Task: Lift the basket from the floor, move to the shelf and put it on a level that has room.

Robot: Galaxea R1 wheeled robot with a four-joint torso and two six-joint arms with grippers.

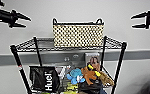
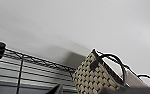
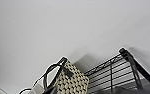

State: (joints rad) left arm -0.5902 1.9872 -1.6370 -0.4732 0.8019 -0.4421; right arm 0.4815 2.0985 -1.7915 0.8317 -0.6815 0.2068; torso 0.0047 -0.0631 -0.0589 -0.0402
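Observation:
The cream woven basket [image 1: 78, 35] with dark dots and two black loop handles stands upright on the top level [image 1: 41, 44] of the black wire shelf [image 1: 18, 65], about in its middle. My left gripper [image 1: 26, 21] hangs open in the air to the basket's left, well clear of it. High on the right, my right gripper [image 1: 135, 21] is open too, also apart from the basket. The basket [image 2: 96, 77] and the wire level [image 2: 33, 67] show in the left wrist view, and the basket [image 3: 71, 82] beside the level [image 3: 111, 75] in the right wrist view.
A lower tier holds a black bag [image 1: 44, 79], a blue plush toy [image 1: 75, 75], a brown plush toy [image 1: 89, 73] and a box with a picture [image 1: 93, 60]. A pale wall with a grey band [image 1: 3, 60] stands right behind the shelf.

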